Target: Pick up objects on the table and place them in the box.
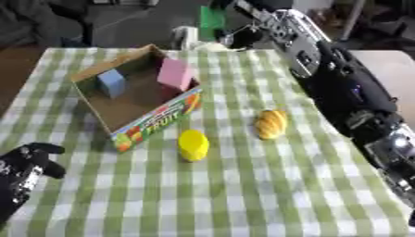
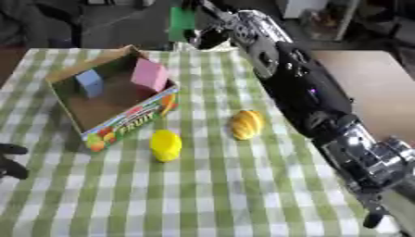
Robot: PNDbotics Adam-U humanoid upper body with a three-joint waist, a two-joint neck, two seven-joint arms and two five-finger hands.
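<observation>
Reaching from the right side toward the far edge of the table (image 1: pixel 243 203), the right arm (image 1: pixel 340 88) stretches over the green-and-white checked cloth, and its hand (image 2: pixel 212 33) shows up near a green object (image 2: pixel 181 21) beyond the table's far edge; whether its fingers are open or closed around that object I cannot tell. The left hand (image 1: pixel 28 162) rests at the lower left corner, its fingers curled and holding nothing. A cardboard box (image 1: pixel 154 121) with fruit printed on its side sits open on the left half of the table, holding a blue block (image 1: pixel 112 82) against its left wall and a pink block (image 1: pixel 174 74) near its far right corner. Just in front of the box stands a yellow cylinder (image 1: pixel 193 145), and to the right of that, a little apart, lies a croissant-shaped bread roll (image 1: pixel 272 123).
</observation>
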